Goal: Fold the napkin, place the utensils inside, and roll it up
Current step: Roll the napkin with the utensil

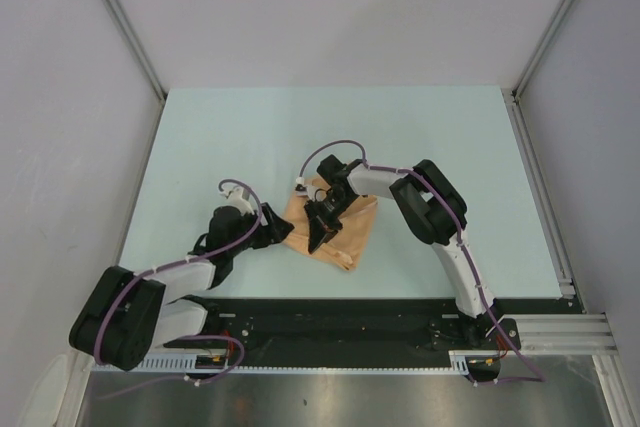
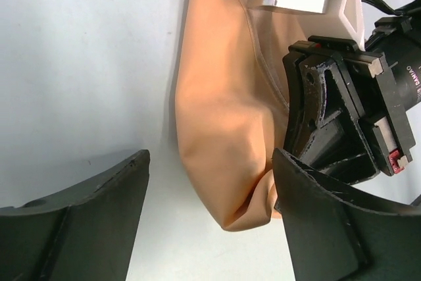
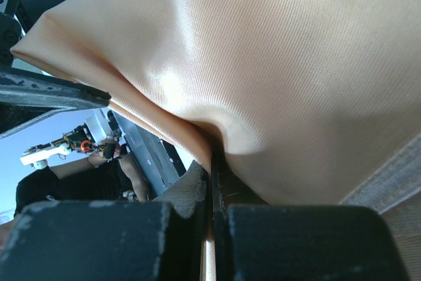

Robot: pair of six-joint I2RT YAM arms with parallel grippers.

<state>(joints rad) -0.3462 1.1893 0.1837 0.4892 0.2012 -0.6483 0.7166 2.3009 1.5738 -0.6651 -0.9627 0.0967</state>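
Overhead view of a pale counter with a peach-orange napkin lying loosely bunched near its middle, just ahead of the two arms. The right end effector is set down on the napkin's left half. In its wrist view it is seen closed tight, with a raised fold of cloth pinched between the jaws and no gap showing. The left end effector is placed at the napkin's left edge. In the left wrist view it is seen wide open with nothing held. The napkin's rounded, doubled edge lies between its two fingers, nearer the right one and possibly touching it, though contact is hard to make out. No utensil can be seen in any view.

The step in hand is judged to be the folding. To be done well, the pinched fold should be lifted only slightly and carried straight across, so that the edges are laid flush. The doubled edge should be pinned or gripped by the left end effector before any pull is made, lest the whole cloth be dragged along the counter.
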